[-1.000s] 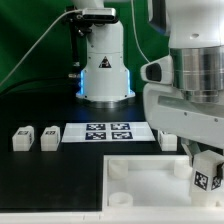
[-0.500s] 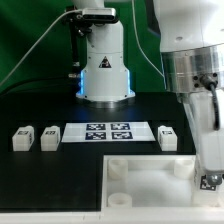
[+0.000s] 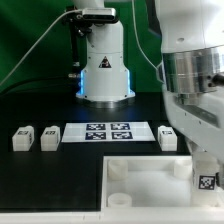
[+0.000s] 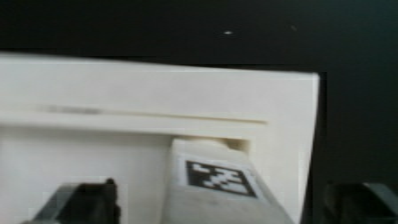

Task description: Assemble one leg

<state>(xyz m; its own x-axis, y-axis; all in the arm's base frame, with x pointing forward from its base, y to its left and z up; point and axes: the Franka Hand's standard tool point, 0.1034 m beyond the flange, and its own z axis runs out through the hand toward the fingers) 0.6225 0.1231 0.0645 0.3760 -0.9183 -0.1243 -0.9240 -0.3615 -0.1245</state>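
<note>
One leg, a small white block with a black-and-white tag, stands at the white panel's corner on the exterior view's right. My gripper is straight above it, with its fingers down either side. In the wrist view the leg rises from the panel between my two dark fingers. A strip of panel shows between each finger and the leg, so the gripper is open around it. The leg's foot and the socket under it are hidden.
Two loose legs lie at the exterior view's left, and a third just right of the marker board. The arm's white base stands behind, and black table surrounds the panel.
My wrist has turned about the leg, from broadside a second ago to narrower now. The leg's tag stays in nearly the same spot and still faces the exterior camera.
</note>
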